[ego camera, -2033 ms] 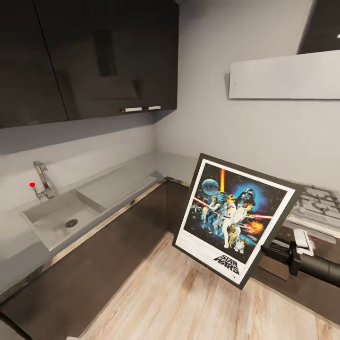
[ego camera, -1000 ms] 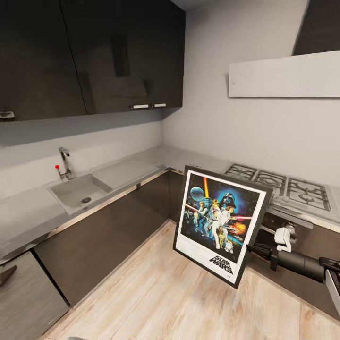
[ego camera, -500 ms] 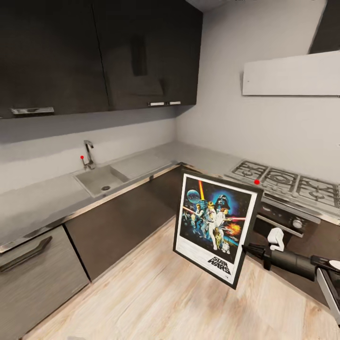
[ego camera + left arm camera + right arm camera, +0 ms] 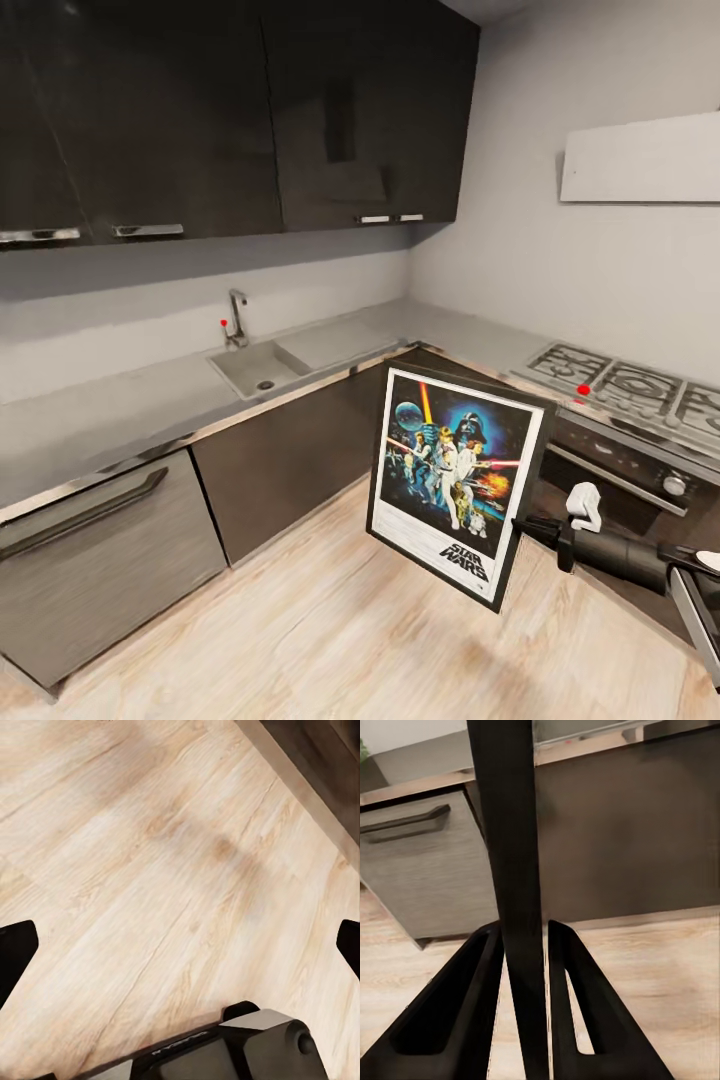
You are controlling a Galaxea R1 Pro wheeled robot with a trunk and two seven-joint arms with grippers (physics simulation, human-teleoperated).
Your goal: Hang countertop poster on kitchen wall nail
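The poster [image 4: 455, 480] hangs upright above the wood floor, in front of the corner cabinets, with its picture facing me. My right gripper [image 4: 527, 528] is shut on its right edge. In the right wrist view the two black fingers [image 4: 472, 1009] clamp the poster's black frame edge [image 4: 514, 832]. My left gripper [image 4: 180, 945] points down at the floor, open and with nothing in it. The grey L-shaped kitchen countertop [image 4: 120, 410] runs behind, with its sink [image 4: 260, 370] and gas hob [image 4: 620, 385]. The wall nail is out of view.
Glossy dark upper cabinets [image 4: 250, 110] hang over the sink side. A white hood [image 4: 640, 160] sits above the hob, with the oven front [image 4: 620, 460] below. A grey drawer front with a bar handle [image 4: 90, 560] stands at the left. Pale plank floor [image 4: 300, 630] lies ahead.
The camera has drawn back and turned left, so more of the sink-side counter shows. The poster, tilted two seconds ago, now hangs nearly upright in my right gripper.
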